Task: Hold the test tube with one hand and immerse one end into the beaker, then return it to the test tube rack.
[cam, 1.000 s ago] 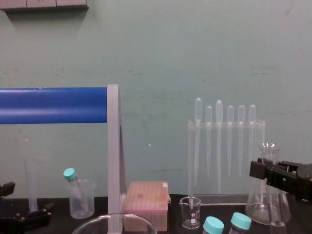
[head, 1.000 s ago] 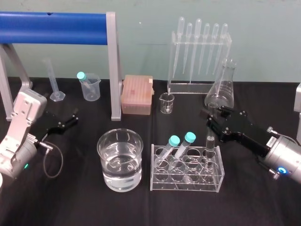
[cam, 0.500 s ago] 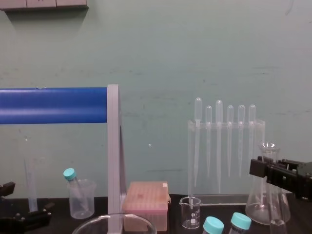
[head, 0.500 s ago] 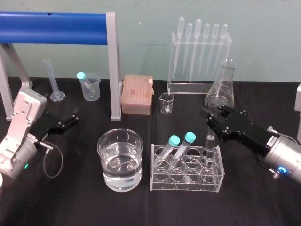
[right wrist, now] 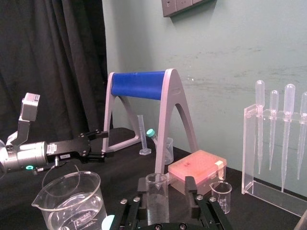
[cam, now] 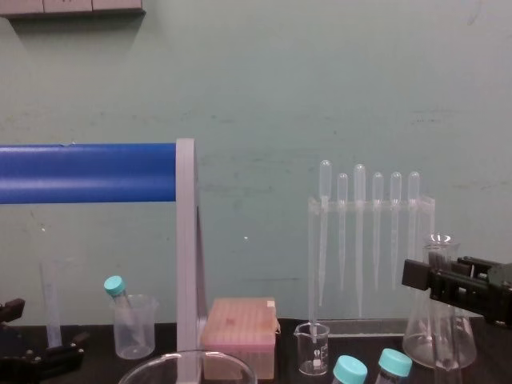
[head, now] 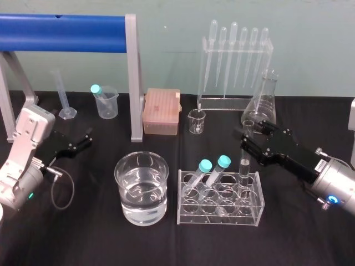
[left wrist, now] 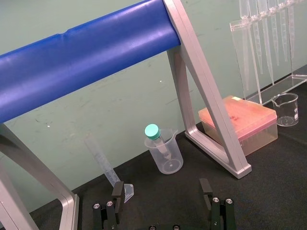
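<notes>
The long clear glass test tube (head: pixel 244 173), open at its lipped rim and uncapped, stands upright in the back right compartment of the clear acrylic test tube rack (head: pixel 219 220). Your right gripper (head: pixel 248 141) sits at the tube's upper end. In the right wrist view its black fingers (right wrist: pixel 190 188) stand apart on either side of the rim, with a visible gap on one side, so the pincer is parted and not clamped.

Two teal-capped tubes (head: pixel 213 169) lean in the rack's left compartments, between the test tube and the beaker. The large clear glass beaker (head: pixel 141 185), wide-rimmed and partly filled with clear liquid, stands just beside the rack on its left.

Behind your right gripper is a clear conical flask (head: pixel 262 105), with a small graduated beaker (head: pixel 196 121) and a clear stand of bulb-topped pipettes (head: pixel 236 61) nearby. A pink tip box (head: pixel 161 111) lies behind the large beaker.

Your left gripper (head: pixel 83 141) rests well apart at the left over the black table (head: pixel 83 233), its fingers spread wide and holding nothing.
</notes>
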`<state>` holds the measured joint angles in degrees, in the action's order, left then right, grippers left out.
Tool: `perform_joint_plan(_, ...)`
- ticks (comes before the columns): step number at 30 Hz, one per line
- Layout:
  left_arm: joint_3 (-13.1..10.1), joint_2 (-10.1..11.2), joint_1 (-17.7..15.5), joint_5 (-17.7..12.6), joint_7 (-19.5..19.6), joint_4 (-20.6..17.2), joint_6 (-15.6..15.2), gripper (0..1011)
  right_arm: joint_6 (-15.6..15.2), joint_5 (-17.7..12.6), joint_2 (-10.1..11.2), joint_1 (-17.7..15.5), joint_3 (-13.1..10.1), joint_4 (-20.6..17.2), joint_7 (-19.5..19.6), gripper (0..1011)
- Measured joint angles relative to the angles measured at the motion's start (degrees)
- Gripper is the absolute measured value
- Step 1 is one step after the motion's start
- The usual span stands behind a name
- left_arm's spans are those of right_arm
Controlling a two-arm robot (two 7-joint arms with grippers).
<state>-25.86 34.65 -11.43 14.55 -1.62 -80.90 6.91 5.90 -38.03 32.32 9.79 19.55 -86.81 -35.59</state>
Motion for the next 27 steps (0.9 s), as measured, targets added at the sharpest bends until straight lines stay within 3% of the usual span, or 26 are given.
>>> perform_joint_plan(13,0.0,0.0,0.0,0.0,0.0,0.0,0.0,1000,0.0,0.0,0.0,0.0,0.0,0.0,0.0,898)
perform_joint_plan(18,0.0,0.0,0.0,0.0,0.0,0.0,0.0,1000,0.0,0.0,0.0,0.0,0.0,0.0,0.0,1002)
perform_joint_plan(24,0.0,0.0,0.0,0.0,0.0,0.0,0.0,1000,0.3,0.0,0.0,0.0,-0.1,-0.2,0.0,1000)
perform_joint_plan(27,0.0,0.0,0.0,0.0,0.0,0.0,0.0,1000,2.8,0.0,-0.1,-0.4,-1.8,-2.3,0.7,1000)
